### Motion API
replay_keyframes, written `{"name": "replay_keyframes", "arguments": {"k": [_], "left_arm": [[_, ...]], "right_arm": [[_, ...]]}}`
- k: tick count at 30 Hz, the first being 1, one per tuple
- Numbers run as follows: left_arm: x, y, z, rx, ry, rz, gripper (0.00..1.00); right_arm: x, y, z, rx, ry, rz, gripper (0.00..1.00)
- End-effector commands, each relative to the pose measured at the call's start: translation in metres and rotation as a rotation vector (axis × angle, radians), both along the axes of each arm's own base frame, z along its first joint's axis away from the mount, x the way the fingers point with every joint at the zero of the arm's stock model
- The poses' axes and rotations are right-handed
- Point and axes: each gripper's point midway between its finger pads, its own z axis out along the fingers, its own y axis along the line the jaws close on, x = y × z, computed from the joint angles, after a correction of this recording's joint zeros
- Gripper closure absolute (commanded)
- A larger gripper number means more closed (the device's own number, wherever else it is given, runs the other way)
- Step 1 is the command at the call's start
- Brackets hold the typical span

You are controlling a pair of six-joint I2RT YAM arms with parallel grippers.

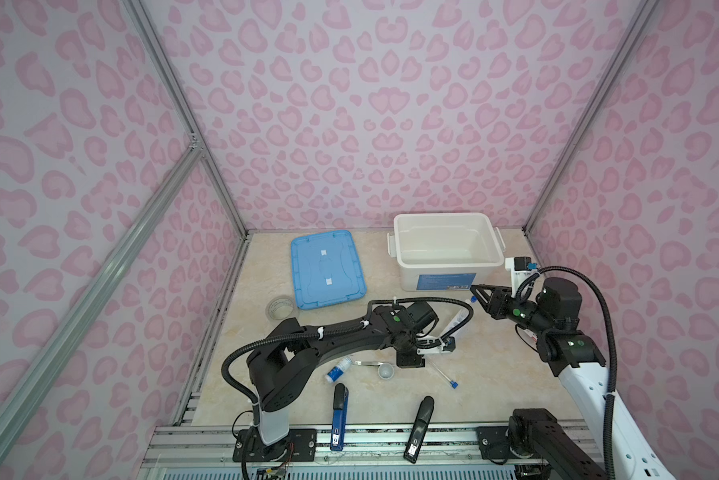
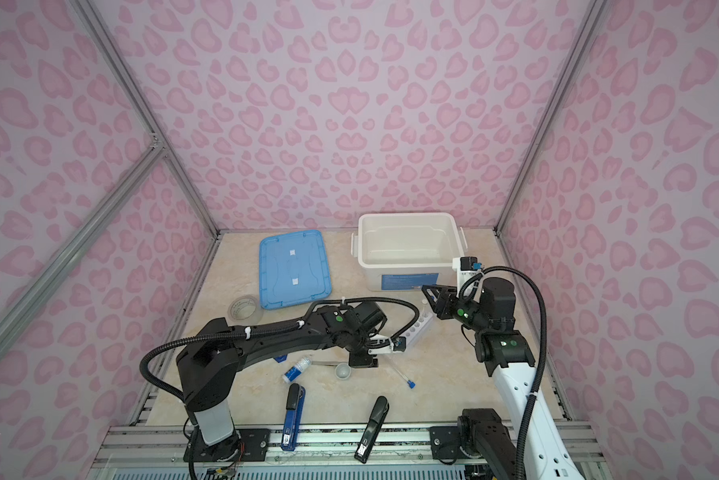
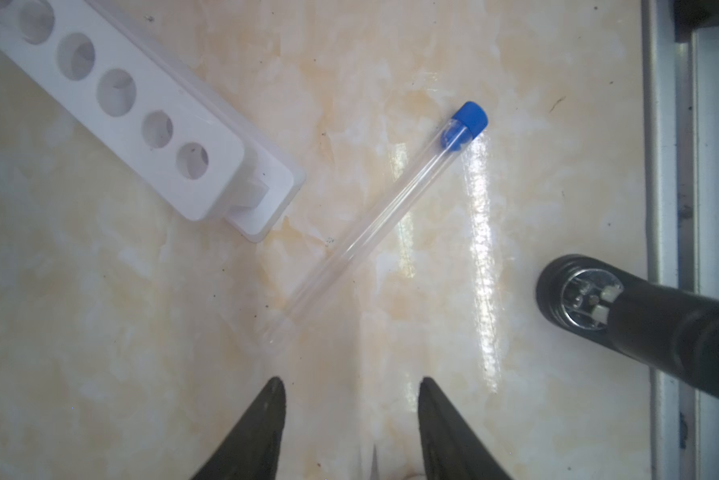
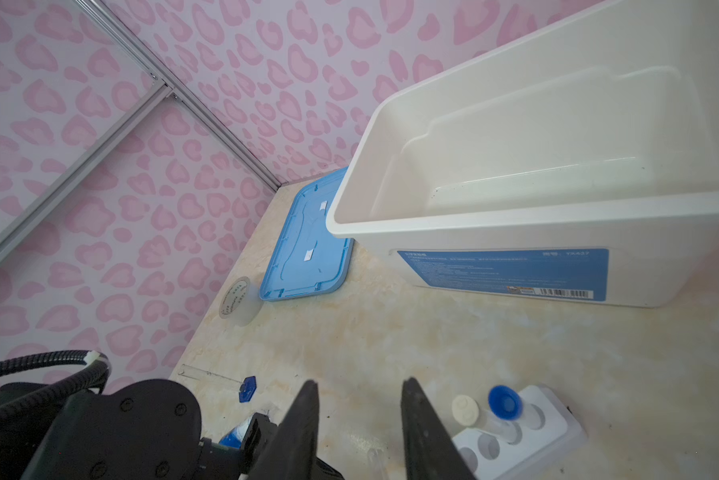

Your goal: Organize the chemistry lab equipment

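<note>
A clear blue-capped test tube [image 3: 374, 232] lies flat on the table [image 1: 495, 374] beside the end of the white holed rack [image 3: 142, 112]. My left gripper [image 3: 349, 380] hangs open and empty just short of the tube's closed end; in both top views it [image 1: 409, 360] points down. The rack [image 4: 528, 428] holds a white-capped tube [image 4: 465, 409] and a blue-capped one [image 4: 504, 402]. My right gripper [image 4: 360, 384] is open and empty above the rack's far end. Left of the left gripper lie the white-and-blue bottle [image 1: 338, 370], metal tweezers [image 1: 368, 363] and tiny white cup [image 1: 386, 371]. The blue-based cylinder [image 4: 247, 388] lies by the left arm.
A white bin [image 1: 447, 266] stands open at the back right, its blue lid [image 1: 326, 270] flat to its left. A clear tape roll [image 1: 280, 307] sits near the left edge. A blue stapler-like tool [image 1: 339, 415] and a black one [image 1: 419, 428] lie at the front edge.
</note>
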Motion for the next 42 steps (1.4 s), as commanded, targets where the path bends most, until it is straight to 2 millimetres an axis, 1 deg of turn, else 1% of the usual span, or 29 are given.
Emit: {"name": "replay_keyframes", "arguments": {"k": [1, 5, 11, 21, 22, 26, 32, 38, 42], "left_arm": [[-0.001, -0.010, -0.003, -0.029, 0.005, -0.030, 0.46], [-0.006, -0.013, -0.012, -0.031, 0.039, -0.039, 0.46], [-0.006, -0.015, -0.024, -0.019, 0.054, -0.043, 0.46], [-0.005, -0.012, -0.044, 0.036, 0.046, -0.058, 0.46], [0.000, -0.019, -0.037, 0.020, 0.032, -0.061, 0.46], [0.002, -0.020, -0.042, 0.041, 0.019, -0.068, 0.47], [0.003, -0.018, -0.046, 0.064, 0.009, -0.072, 0.47], [0.007, -0.026, -0.034, 0.049, 0.001, -0.066, 0.48], [0.007, -0.030, -0.014, 0.016, -0.009, -0.064, 0.49]], "right_arm": [[0.002, 0.003, 0.009, 0.025, -0.046, 0.019, 0.66], [0.003, 0.003, 0.011, 0.024, -0.057, 0.021, 0.66], [0.003, 0.001, 0.033, 0.022, -0.111, 0.017, 0.66], [0.002, 0.000, 0.050, 0.064, -0.180, 0.009, 0.66], [0.002, 0.001, 0.050, 0.066, -0.185, 0.010, 0.66], [0.004, 0.000, 0.048, 0.064, -0.182, 0.012, 0.66], [0.005, 0.001, 0.052, 0.082, -0.198, 0.017, 0.66], [0.006, 0.001, 0.050, 0.082, -0.194, 0.021, 0.66], [0.007, 0.000, 0.047, 0.082, -0.189, 0.018, 0.66]]}}
